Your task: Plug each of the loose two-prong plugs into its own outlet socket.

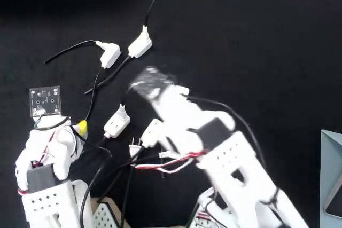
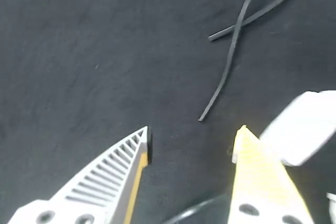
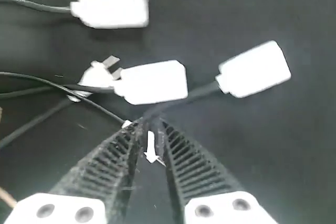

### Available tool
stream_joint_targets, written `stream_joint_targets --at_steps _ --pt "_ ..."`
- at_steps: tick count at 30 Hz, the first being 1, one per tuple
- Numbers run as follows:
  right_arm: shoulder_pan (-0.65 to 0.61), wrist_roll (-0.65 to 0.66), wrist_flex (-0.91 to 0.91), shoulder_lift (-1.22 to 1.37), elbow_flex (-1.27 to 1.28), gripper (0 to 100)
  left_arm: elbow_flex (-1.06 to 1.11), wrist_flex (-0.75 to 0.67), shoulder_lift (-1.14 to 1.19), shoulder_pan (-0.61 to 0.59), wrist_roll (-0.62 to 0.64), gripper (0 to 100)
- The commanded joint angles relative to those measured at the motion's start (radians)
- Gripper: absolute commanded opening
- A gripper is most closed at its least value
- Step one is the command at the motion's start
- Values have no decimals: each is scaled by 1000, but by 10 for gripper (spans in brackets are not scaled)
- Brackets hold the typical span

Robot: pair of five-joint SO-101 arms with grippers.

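Evidently left claw (image 2: 194, 129) gapes over bare cloth (image 2: 79, 51); right claw (image 3: 150, 125) nearly closed, pinching no plug.

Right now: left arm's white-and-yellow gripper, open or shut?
Open. The left gripper has its jaws wide apart, with black tablecloth showing between.

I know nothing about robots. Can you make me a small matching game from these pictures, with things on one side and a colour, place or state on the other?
Things:
1 left pincer
2 box
3 loose plug
4 small board

Descriptions:
A grey, at the high view's right edge
B white, prongs bare, lying on the black cloth
C open
D dark and square, next to the left arm

Pairs: 1-C, 2-A, 3-B, 4-D
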Motion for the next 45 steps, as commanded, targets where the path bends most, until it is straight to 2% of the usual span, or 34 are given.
stream_joint_targets --at_steps 1,3,6,15,17,22,27,35,41,45 --pt "140 -26 -26 -96 71 11 -137 71 0 54 -17 263" --pt "186 -81 -66 -113 120 11 -162 100 3 71 -51 260" --pt "190 -150 -153 -114 191 11 -205 123 60 93 -75 207" --pt "218 -288 -364 -114 275 11 -407 144 486 165 -152 178" --pt "244 -292 -402 -113 292 11 -427 144 588 180 -160 189" --pt "270 -292 -474 -113 348 11 -484 135 812 202 -155 294" --pt "267 -319 -493 -113 351 11 -590 127 985 259 -153 291" --pt "267 -318 -493 -113 355 11 -727 26 1339 348 -153 289" --pt "267 -313 -493 -113 355 11 -820 20 1521 404 -152 286" --pt "267 -313 -493 -113 357 11 -842 -29 1580 415 -153 171"
